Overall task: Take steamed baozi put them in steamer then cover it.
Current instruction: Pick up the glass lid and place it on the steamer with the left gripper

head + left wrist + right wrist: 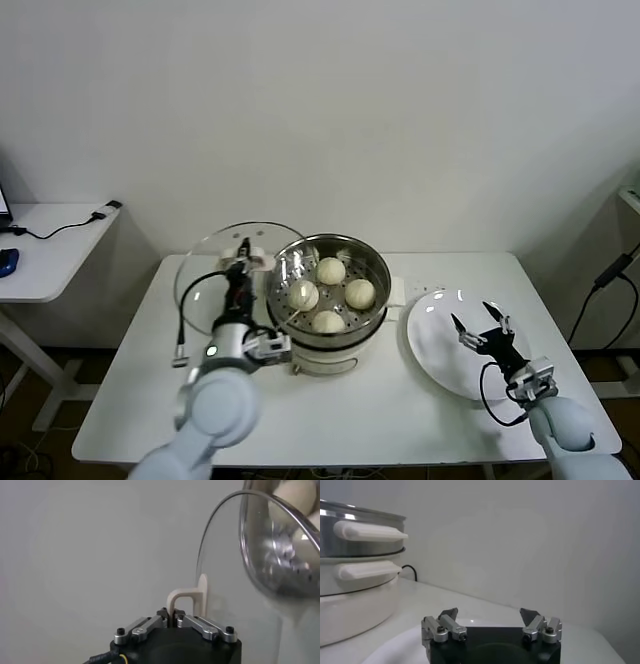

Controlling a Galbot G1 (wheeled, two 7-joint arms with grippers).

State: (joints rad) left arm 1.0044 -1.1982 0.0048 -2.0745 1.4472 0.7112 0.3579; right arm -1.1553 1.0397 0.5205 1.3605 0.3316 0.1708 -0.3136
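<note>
**White table, lid lifted by left arm, four buns already in pot**

Plain white wall behind a white table (pixel 330 410); a second small desk (pixel 45 250) stands off to the robot's left with a black cable on it.

The steamer (pixel 330 345), shiny steel on a white base, sits mid-table. All four steamed baozi (pixel 330 270) lie inside on the perforated tray, clustered close, none on the table. Steamer is uncovered.

The left gripper (pixel 243 262) is clenched on the cream handle of the cover (pixel 215 262). Left wrist view confirms it: both fingers pinched tight on the handle loop of the cover (pixel 220 580), glass standing on edge relative to the gripper. In the head view the cover is tilted and sits just to the robot's left of the steamer, its rim overlapping the pot's near-left rim; cannot tell whether the two touch. Buns and tray are visible through the glass in the left wrist view.

The right gripper (pixel 480 325) is released, jaws spread wide, holding nothing. It hovers over a flat white plate (pixel 440 365) on the robot's right side of the steamer; the plate is bare. Right wrist view shows the right gripper (pixel 491 622) with fingers apart above the plate, with the steamer's (pixel 355 540) white side handles beyond it.
</note>
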